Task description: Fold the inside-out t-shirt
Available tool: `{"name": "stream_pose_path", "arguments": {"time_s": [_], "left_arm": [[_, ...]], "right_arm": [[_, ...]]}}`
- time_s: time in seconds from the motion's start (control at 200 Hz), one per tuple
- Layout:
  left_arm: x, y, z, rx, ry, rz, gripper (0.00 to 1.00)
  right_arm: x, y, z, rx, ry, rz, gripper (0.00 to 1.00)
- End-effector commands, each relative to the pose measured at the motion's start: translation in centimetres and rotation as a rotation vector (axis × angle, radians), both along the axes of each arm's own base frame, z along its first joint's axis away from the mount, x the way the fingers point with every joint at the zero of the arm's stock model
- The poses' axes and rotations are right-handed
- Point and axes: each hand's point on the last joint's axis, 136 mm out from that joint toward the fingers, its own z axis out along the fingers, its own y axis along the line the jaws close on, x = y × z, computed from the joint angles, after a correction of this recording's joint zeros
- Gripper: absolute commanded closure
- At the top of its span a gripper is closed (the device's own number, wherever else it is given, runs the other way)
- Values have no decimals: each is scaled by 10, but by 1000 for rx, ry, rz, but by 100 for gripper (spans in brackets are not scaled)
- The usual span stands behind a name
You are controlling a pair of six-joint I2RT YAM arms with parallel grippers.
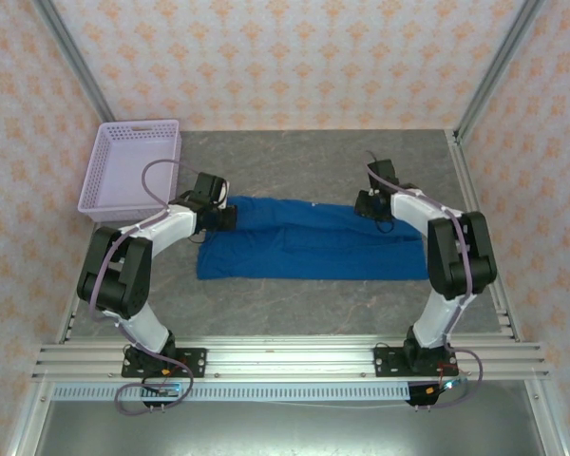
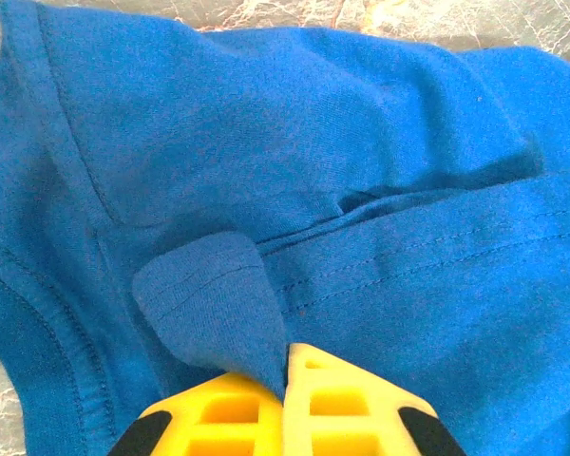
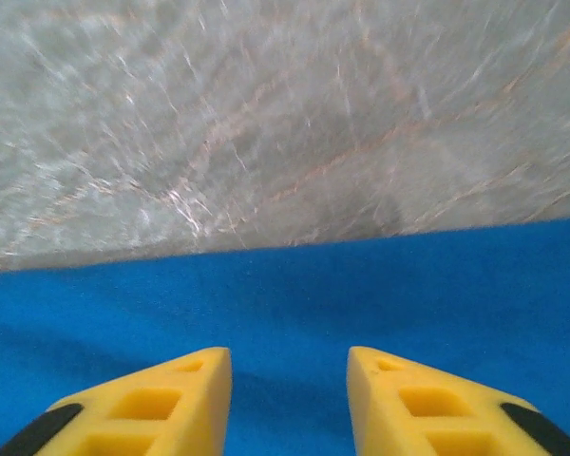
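The inside-out t-shirt (image 1: pixel 309 249) lies in a long band on the table (image 1: pixel 294 166). The left gripper (image 2: pixel 287 375) is clamped on a pinch of its left end. The right gripper (image 3: pixel 290 375), jaws partly apart, holds nothing near the far edge. Pulling 1 end alone could skew it.

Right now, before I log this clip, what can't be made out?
Top view: t-shirt stitching, too small; its far corners hidden under the wrists.
Left wrist view: left gripper finger bases, cut by the bottom edge.
Right wrist view: table blurred; right gripper finger bases cut likewise.
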Motion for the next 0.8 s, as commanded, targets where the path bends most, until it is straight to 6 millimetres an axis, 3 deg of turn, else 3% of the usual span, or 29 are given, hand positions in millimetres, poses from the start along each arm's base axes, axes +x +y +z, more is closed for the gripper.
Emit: {"name": "stream_pose_path", "arguments": {"time_s": [0.0, 0.14, 0.265, 0.435, 0.575, 0.796], "left_arm": [[-11, 2, -4, 20, 13, 11, 99], [-25, 2, -10, 8, 35, 19, 95], [-33, 6, -8, 8, 22, 41, 78], [-24, 15, 24, 7, -110, 102, 60], [-10, -16, 45, -107, -181, 24, 42], [12, -74, 39, -44, -140, -182, 38]], "right_arm": [[-24, -13, -21, -49, 150, -55, 67], [-35, -24, -24, -91, 168, -61, 68], [-30, -13, -11, -36, 107, -20, 66], [-29, -13, -8, -53, 97, -4, 64], [-28, -9, -11, -30, 92, 1, 64], [-28, -6, -16, -17, 102, 9, 63]]}}
